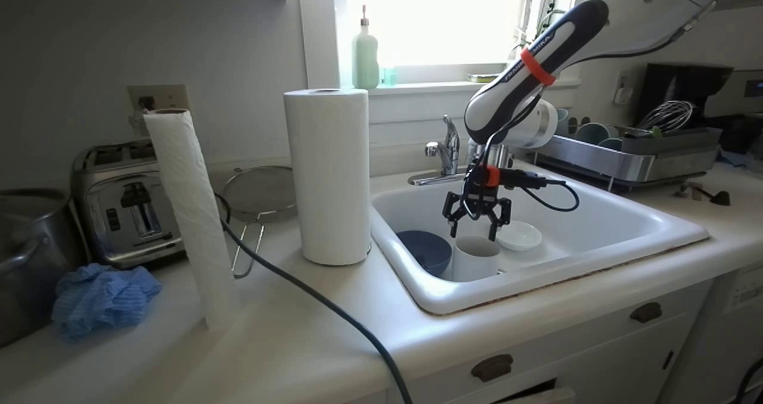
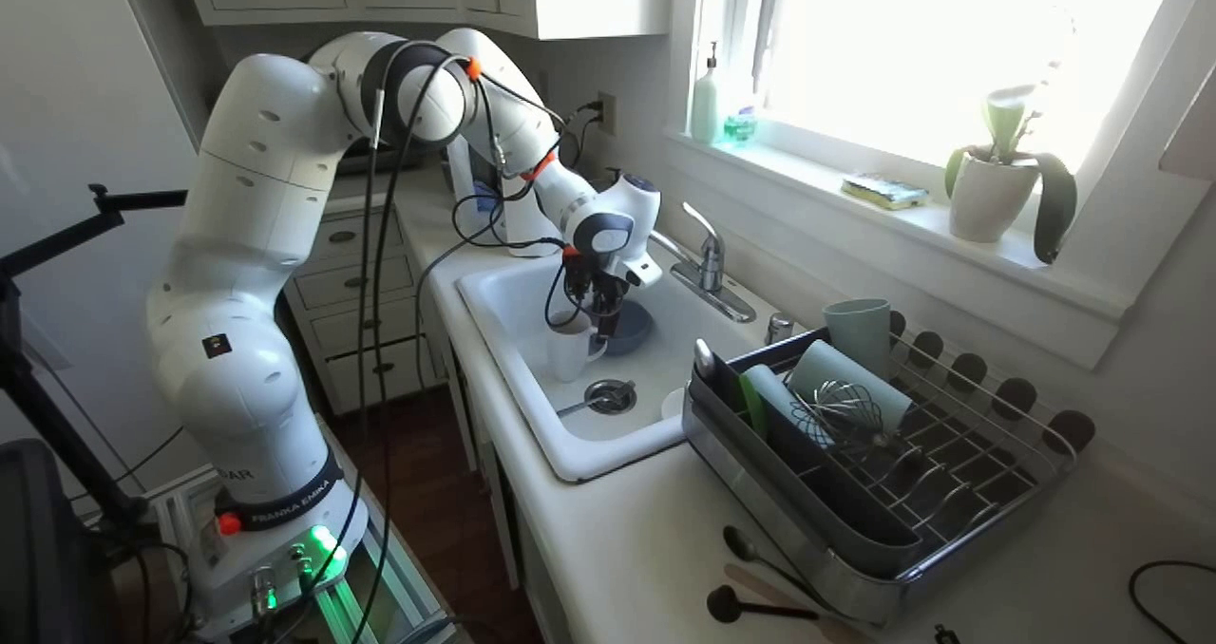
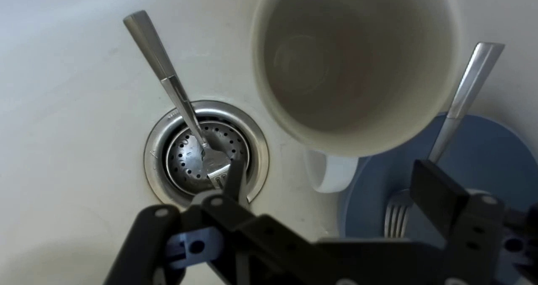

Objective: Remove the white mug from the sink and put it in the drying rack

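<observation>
White mug (image 1: 475, 267): upright in the sink (image 1: 608, 213), near the blue bowl (image 3: 496, 167), not yet lifted.
Mug handle (image 3: 342, 173): turned toward your gripper (image 1: 473, 233); in the wrist view it lies between the fingers (image 3: 437, 196), though you can't tell whether anything touches.
Gripper: your fingers stand spread, close to the mug, holding nothing.
Sink contents: you also have a fork (image 3: 181, 98) over the drain strainer (image 3: 189, 159), a second fork (image 3: 467, 87) in the bowl and a white dish (image 1: 520, 236).
Drying rack (image 2: 760, 506): beside the sink, carrying pale cups (image 2: 860, 340) and a whisk (image 2: 841, 411).
Done: you seem within reach, nothing more.
Left: you likely need to grasp, lift over the rim, carry across, set down and release.
</observation>
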